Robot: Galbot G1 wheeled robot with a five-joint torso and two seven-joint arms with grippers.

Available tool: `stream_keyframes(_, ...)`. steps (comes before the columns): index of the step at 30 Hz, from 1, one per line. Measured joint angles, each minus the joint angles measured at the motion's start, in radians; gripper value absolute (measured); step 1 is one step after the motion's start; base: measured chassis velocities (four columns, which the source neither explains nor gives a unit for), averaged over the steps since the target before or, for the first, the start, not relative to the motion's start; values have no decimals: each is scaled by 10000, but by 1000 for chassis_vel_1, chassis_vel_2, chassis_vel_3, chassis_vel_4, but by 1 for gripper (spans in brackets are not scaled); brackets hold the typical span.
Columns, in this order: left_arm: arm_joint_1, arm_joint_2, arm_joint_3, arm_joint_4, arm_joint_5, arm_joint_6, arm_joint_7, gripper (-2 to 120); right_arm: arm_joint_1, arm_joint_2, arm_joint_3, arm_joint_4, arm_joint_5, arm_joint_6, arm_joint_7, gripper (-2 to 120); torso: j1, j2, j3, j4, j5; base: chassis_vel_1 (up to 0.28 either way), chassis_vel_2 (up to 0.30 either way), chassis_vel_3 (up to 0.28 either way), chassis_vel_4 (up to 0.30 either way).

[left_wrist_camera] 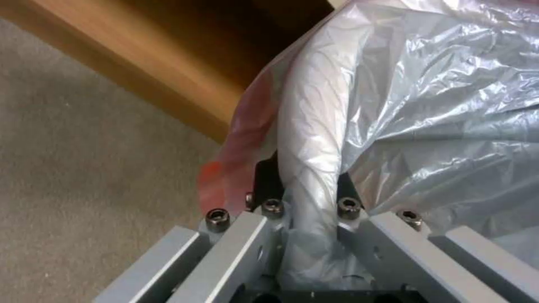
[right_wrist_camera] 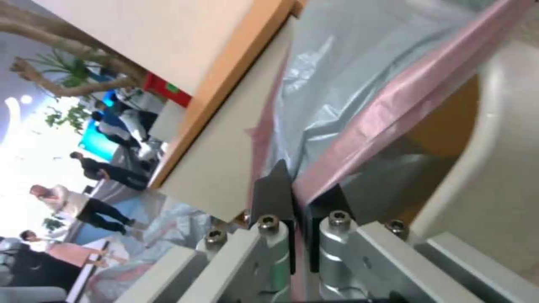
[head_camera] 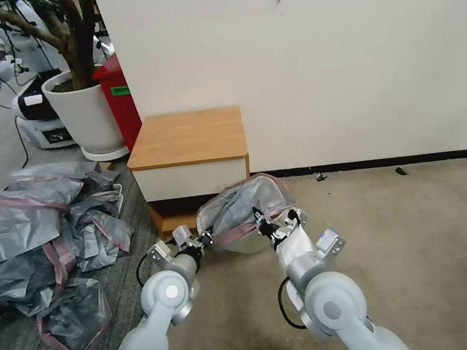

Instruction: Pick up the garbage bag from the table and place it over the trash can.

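- the thin, crinkly translucent grey plastic garbage bag with a pinkish-red drawstring rim (head_camera: 245, 207) hangs stretched between the two claws, low in front of the small square bench with a light-brown wooden top and white drawer front (head_camera: 188, 146), off the bench top.
- the left claw (head_camera: 206, 239) is closed on a bunched fold of grey film; in the left wrist view the plastic runs straight down between its fingers (left_wrist_camera: 273, 185).
- the right claw (head_camera: 266, 228) is pinched nearly shut on the pink rim band, which shows clamped between its dark fingertips (right_wrist_camera: 275, 193) in the right wrist view.
- the small cream-beige plastic trash can with a rolled rim (right_wrist_camera: 494, 139) sits just beside the right claw, under the bag's mouth; in the head view its pale body (head_camera: 247, 245) peeks out below the pink rim.
- what the trash can holds i cannot tell; the bag drapes over part of its opening, and the bag looks empty.
- risk: the film is thin and slick, so the bunched left grip could let the plastic slide out if the claws pull further apart.
- risk: the rim seems to have caught only part of the can's edge; if the far edge is not hooked, the bag would likely collapse inside.
- risk: pulling down hard could tip or shove so light a can.
- the heap of similar grey plastic bags (head_camera: 37, 231) lies on the floor to the left, well apart.
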Motion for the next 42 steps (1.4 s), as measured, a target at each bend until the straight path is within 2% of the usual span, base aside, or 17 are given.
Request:
stream_keyframes(2,-9,-43,9,16,-14,0,-44,2,-53,-11,-17,10,3,114,-141,0,0,0,0,0,0,0,0,0,0)
stream_keyframes(16,18,-113,-86,-96,-277,1,-328,2,-291,-50,-170,-199,-158,709,-1025,0,0,0,0,1,0,0,0,0,0)
stream_keyframes(28,-187,-125,-300,-187,-892,-2,-837,2,-1345,-41,216,-65,-261,1152,-1753,0,0,0,0,-1,0,0,0,0,0)
stream_keyframes(34,-141,-37,-329,-359,-1016,-1,-901,2,-1498,-64,471,-285,-390,1166,-1698,0,1,0,0,0,0,0,0,0,0)
stream_keyframes(42,212,29,-410,-745,-1055,154,-904,2,-983,-92,713,-1255,-860,1124,-1122,0,0,-1,0,0,1,0,0,0,0)
